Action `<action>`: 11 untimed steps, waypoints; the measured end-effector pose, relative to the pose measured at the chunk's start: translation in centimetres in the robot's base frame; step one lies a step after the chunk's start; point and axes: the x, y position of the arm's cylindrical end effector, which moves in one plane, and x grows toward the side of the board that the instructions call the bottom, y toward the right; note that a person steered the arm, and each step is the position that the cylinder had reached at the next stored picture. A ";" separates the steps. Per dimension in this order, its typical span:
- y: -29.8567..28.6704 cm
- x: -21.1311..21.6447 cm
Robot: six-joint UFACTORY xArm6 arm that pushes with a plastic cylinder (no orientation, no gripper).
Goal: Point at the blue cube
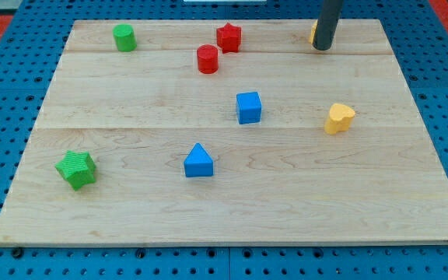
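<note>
The blue cube [249, 107] sits near the middle of the wooden board [131, 210]. My tip [322, 47] is at the view's top right, well up and to the right of the blue cube, apart from it. The rod stands right in front of an orange-yellow block [313, 33], which it mostly hides; I cannot tell whether they touch.
A blue triangular block [198, 161] lies below and left of the cube. A yellow heart-shaped block [338, 118] is to its right. A red cylinder [208, 59] and red star [229, 37] are above. A green cylinder [124, 37] is top left, a green star [76, 169] bottom left.
</note>
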 end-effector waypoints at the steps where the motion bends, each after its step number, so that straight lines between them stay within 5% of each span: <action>1: 0.0 0.1; 2: 0.0 0.3; 4: -5.5 7.3; 7: -18.5 3.7; 11: -18.3 1.2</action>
